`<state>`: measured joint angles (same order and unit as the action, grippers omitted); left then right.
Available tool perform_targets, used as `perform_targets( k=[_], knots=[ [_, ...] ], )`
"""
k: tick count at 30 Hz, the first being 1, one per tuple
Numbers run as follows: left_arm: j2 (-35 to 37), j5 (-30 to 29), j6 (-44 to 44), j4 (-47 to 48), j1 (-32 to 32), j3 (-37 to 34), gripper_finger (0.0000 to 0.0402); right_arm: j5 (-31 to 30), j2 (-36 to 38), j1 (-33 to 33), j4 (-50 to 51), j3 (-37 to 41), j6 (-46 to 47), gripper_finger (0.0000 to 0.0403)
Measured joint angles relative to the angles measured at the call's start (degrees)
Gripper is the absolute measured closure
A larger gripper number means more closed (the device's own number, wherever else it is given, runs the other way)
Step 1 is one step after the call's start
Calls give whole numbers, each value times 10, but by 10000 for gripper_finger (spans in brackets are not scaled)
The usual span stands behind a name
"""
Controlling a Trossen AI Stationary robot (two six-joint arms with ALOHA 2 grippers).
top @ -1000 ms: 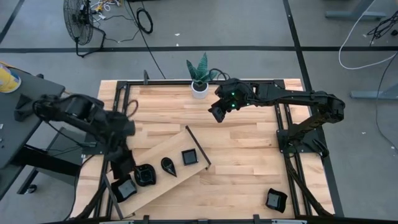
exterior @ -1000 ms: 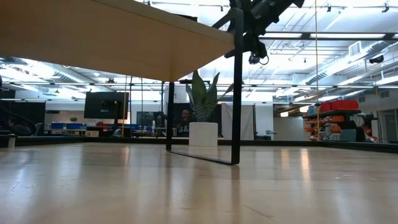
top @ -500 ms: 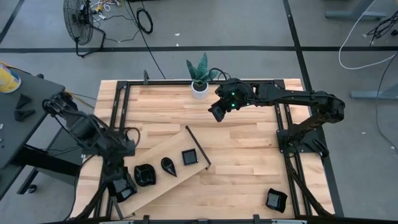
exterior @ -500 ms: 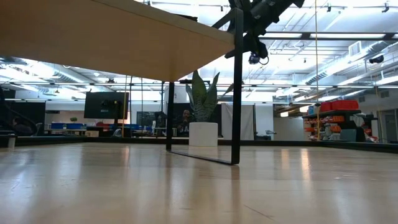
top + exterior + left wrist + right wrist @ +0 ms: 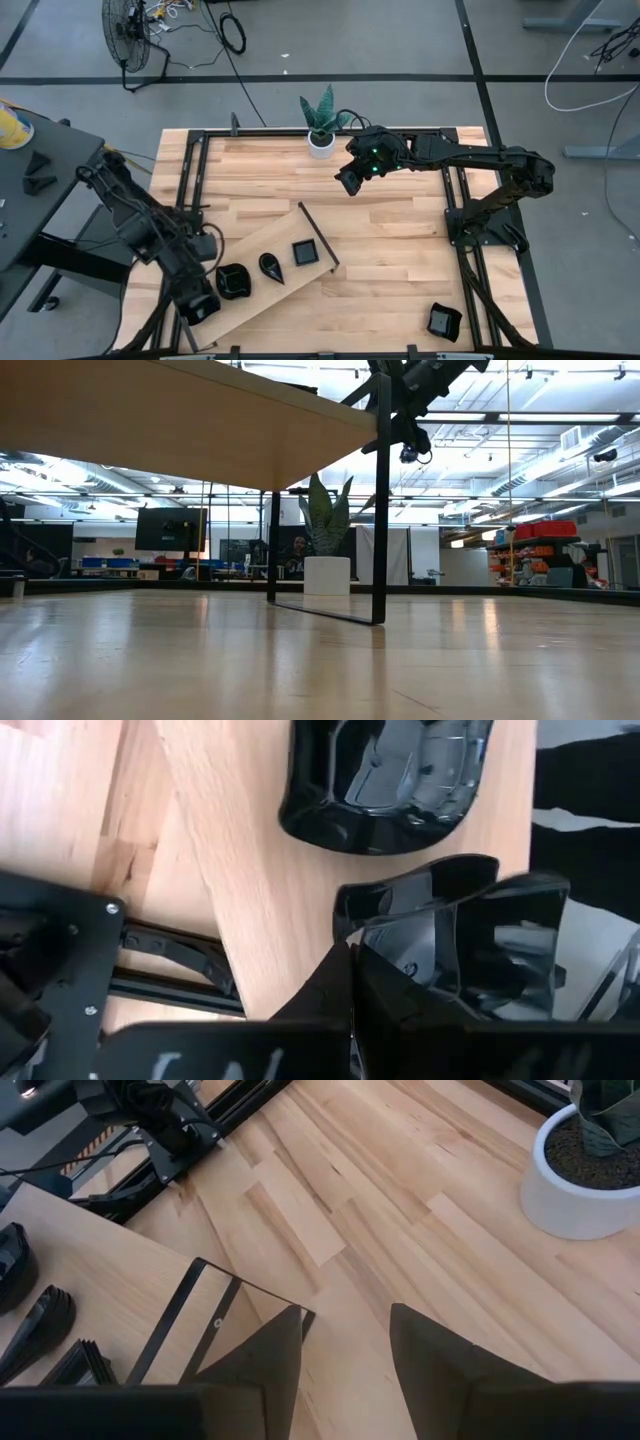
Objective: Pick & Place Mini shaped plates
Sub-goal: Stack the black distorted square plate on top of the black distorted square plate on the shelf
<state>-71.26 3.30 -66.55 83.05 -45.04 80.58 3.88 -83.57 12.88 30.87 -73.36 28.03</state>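
A light wooden board (image 5: 262,240) lies slantwise at the table's near left. On it sit a wavy black plate (image 5: 232,282), a teardrop plate (image 5: 270,266) and a square plate (image 5: 305,252). My left gripper (image 5: 192,297) is shut over the board's near-left end, above another square black plate (image 5: 455,935). The wavy plate (image 5: 385,780) lies just beyond it. My right gripper (image 5: 345,1350) stands open above the table's far middle, beside the white plant pot (image 5: 321,143), with nothing between its fingers. My left gripper comes steeply from above and is over the square plate, with nothing between the shut fingers (image 5: 400,995). The fingers themselves cover part of the plate. The plate sits at the board's end, one side reaching past the board's edge.
One more black plate (image 5: 444,321) lies on the table at the near right. Black frame rails (image 5: 195,170) run along the table's sides. In the low view the board's underside (image 5: 150,420) fills the upper left, with a black stand leg (image 5: 381,510) under it.
My left arm has swung toward the table's near edge and sunk a little, tipping more steeply downward. Its gripper has stayed shut. The square plate has kept to the board's near-left end.
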Motion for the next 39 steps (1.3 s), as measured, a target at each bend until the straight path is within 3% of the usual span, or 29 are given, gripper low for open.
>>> perform_targets(
  k=[11, 20, 27, 33, 39],
  knots=[
    [0, 15, -55, -67, -31, -61, 399, 0, 0, 0, 0, 0, 0, 246],
    [1, 16, -59, -66, -31, -64, 388, 0, 0, 0, 0, 0, 0, 246],
    [1, 17, -63, -66, -31, -64, 307, 3, 0, 0, 0, 0, 0, 246],
    [7, 22, -59, -63, -30, -58, 227, 66, 0, 0, 11, 0, 0, 246],
    [26, -60, -58, -32, -30, -23, 189, 76, 0, -19, 87, 0, 0, 246]
  ],
)
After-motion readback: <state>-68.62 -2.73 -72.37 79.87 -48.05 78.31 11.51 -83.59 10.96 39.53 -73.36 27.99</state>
